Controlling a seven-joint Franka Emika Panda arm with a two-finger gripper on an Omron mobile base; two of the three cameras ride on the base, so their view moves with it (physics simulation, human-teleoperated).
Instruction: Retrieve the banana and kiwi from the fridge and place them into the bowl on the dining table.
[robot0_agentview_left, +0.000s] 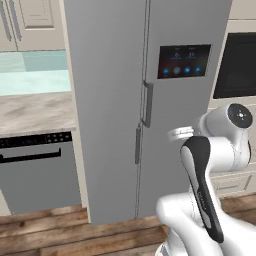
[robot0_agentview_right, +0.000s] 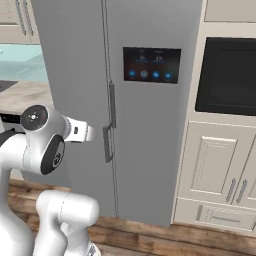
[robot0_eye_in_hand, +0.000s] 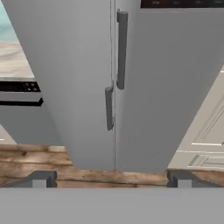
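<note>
Fridge (robot0_agentview_left: 110, 100) stands straight ahead with both doors shut, its dark bar handles (robot0_eye_in_hand: 121, 48) meeting at the centre seam. Gripper (robot0_eye_in_hand: 111, 179) hangs short of them, fingers (robot0_eye_in_hand: 41, 178) spread wide, holding nothing.

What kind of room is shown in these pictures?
Most likely a home kitchen. A tall grey fridge with two doors stands shut in the middle, a built-in oven sits in cream cabinets beside it, and a dishwasher sits under a stone counter.

dispenser panel (robot0_agentview_right: 152, 65) icons, nothing legible
</note>
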